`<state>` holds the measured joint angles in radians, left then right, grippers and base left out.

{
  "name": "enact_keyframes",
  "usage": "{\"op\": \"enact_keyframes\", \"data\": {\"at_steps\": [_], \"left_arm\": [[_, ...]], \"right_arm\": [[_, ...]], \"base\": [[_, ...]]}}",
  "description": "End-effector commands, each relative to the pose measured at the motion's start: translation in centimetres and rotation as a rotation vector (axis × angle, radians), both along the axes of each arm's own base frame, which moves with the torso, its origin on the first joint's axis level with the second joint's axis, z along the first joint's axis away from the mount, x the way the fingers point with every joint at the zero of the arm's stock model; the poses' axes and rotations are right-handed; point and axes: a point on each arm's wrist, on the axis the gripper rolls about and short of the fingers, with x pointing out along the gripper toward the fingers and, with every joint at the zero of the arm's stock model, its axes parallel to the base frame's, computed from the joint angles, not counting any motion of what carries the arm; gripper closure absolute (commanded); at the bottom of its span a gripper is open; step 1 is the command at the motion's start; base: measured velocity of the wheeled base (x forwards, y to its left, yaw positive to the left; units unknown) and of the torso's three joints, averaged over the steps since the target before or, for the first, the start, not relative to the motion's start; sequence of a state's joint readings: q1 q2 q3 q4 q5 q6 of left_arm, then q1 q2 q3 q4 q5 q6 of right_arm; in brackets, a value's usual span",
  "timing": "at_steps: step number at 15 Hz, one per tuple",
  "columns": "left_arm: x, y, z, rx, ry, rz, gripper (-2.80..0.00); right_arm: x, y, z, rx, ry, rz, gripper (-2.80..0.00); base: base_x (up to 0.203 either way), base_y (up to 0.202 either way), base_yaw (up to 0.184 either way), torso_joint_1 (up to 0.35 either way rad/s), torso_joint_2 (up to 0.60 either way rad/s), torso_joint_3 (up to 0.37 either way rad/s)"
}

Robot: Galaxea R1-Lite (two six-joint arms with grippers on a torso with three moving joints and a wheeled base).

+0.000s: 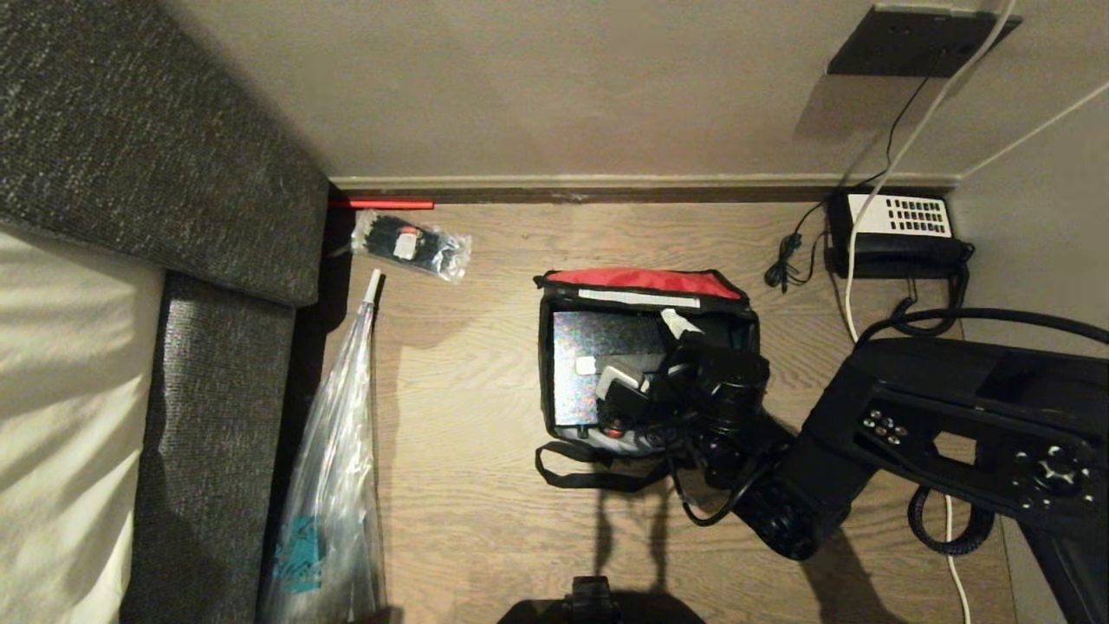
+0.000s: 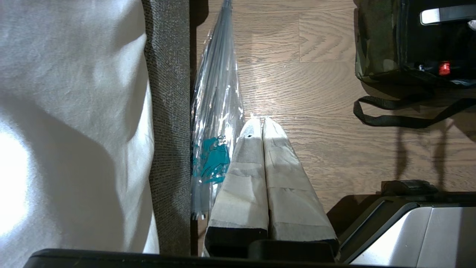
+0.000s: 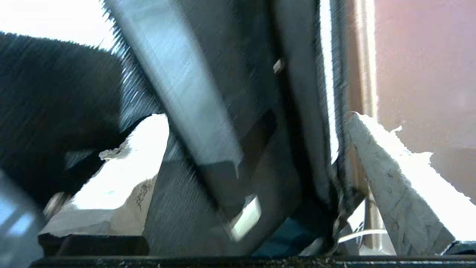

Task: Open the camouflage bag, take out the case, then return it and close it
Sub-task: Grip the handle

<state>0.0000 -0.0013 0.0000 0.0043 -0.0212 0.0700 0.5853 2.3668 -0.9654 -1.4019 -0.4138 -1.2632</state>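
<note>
Reaching into the open camouflage bag (image 1: 645, 286), our right gripper (image 1: 645, 355) holds its jaws spread wide astride the case (image 1: 598, 360); the case sits between them, inside the bag. Beyond, our left gripper (image 2: 258, 121) hangs closed above the floor (image 1: 485, 485).

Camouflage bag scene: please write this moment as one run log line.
camouflage bag: open on floor | case: inside bag | right gripper: open, over case | left gripper: shut, parked, holding nothing

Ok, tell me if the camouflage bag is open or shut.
Open. The camouflage bag has its red-edged lid flipped back toward the wall, and the black case shows inside from above, with the right gripper spread over it.
</note>
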Motion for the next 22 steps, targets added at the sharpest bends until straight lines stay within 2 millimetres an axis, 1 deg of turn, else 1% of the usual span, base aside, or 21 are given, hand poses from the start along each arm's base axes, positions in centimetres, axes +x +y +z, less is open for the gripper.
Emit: {"op": "enact_keyframes", "data": {"at_steps": [1, 3, 6, 9, 13, 17, 20, 22], "left_arm": [[0.0, 0.0, 0.0, 0.001, 0.003, 0.000, 0.00], [0.0, 0.0, 0.0, 0.001, 0.003, 0.000, 0.00], [0.0, 0.0, 0.0, 0.001, 0.003, 0.000, 0.00], [0.0, 0.0, 0.0, 0.001, 0.003, 0.000, 0.00], [0.0, 0.0, 0.0, 0.001, 0.003, 0.000, 0.00], [0.0, 0.0, 0.0, 0.001, 0.003, 0.000, 0.00], [0.0, 0.0, 0.0, 0.001, 0.003, 0.000, 0.00], [0.0, 0.0, 0.0, 0.001, 0.003, 0.000, 0.00]], "right_arm": [[0.8, 0.4, 0.0, 0.008, -0.025, -0.006, -2.80], [1.6, 0.3, 0.5, 0.021, -0.050, -0.017, -2.80], [2.5, -0.1, 0.5, 0.020, -0.065, -0.024, -2.80], [2.3, -0.7, -0.1, 0.004, -0.043, -0.032, -2.80], [2.5, -0.6, -0.4, 0.012, -0.043, -0.035, -2.80], [2.1, -0.9, -0.9, -0.007, -0.020, -0.035, -2.80], [2.3, -0.7, -0.8, -0.007, -0.028, -0.040, -2.80], [2.8, -0.4, -0.7, 0.006, -0.047, -0.042, -2.80]], "base": [[0.000, 0.000, 0.000, 0.000, 0.00, 0.000], [0.000, 0.000, 0.000, 0.000, 0.00, 0.000], [0.000, 0.000, 0.000, 0.000, 0.00, 0.000], [0.000, 0.000, 0.000, 0.000, 0.00, 0.000], [0.000, 0.000, 0.000, 0.000, 0.00, 0.000], [0.000, 0.000, 0.000, 0.000, 0.00, 0.000], [0.000, 0.000, 0.000, 0.000, 0.00, 0.000], [0.000, 0.000, 0.000, 0.000, 0.00, 0.000]]}}
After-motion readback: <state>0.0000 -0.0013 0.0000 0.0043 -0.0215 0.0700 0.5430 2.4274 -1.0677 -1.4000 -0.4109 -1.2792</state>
